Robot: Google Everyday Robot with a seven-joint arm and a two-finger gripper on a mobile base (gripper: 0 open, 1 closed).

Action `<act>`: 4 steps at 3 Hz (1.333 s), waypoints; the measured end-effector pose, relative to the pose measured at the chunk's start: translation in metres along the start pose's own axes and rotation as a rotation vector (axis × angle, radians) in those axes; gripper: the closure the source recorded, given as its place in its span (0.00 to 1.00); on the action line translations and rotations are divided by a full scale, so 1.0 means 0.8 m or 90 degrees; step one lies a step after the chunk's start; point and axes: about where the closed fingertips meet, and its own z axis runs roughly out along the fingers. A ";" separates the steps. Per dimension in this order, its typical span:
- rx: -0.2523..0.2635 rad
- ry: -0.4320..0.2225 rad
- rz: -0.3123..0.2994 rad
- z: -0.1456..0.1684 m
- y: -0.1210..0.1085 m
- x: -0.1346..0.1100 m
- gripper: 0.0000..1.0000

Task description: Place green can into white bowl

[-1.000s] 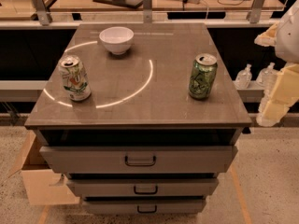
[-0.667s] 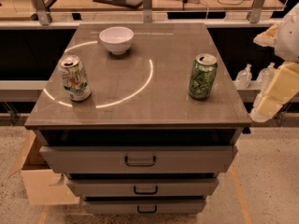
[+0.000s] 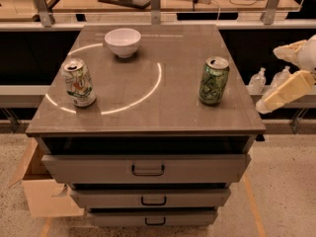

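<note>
Green can (image 3: 214, 81): upright on the right part of the surface (image 3: 163, 110), near its right edge, silver top open to view, touched by nothing.
Bowl (image 3: 123, 42): white, upright, at the back left of the surface, well apart from the green can.
White can (image 3: 78, 83): upright near the left edge, forward of the bowl, with green and red print.
Pincer (image 3: 266, 81): off the right side of the surface, in the air beside it, right of the green can and apart from it; its two cream fingers (image 3: 289, 89) stand spread and hold nothing.
Light ring (image 3: 148, 90): a pale arc across the surface, running between the two cans.
Drawers (image 3: 147, 169): three below the surface, each with a dark handle.
Box (image 3: 42, 194): cardboard, on the floor at lower left.
</note>
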 end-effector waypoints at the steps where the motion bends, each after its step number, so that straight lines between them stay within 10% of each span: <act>1: -0.016 -0.119 0.054 0.022 -0.025 0.006 0.00; 4: 0.007 -0.219 0.087 0.066 -0.036 -0.024 0.00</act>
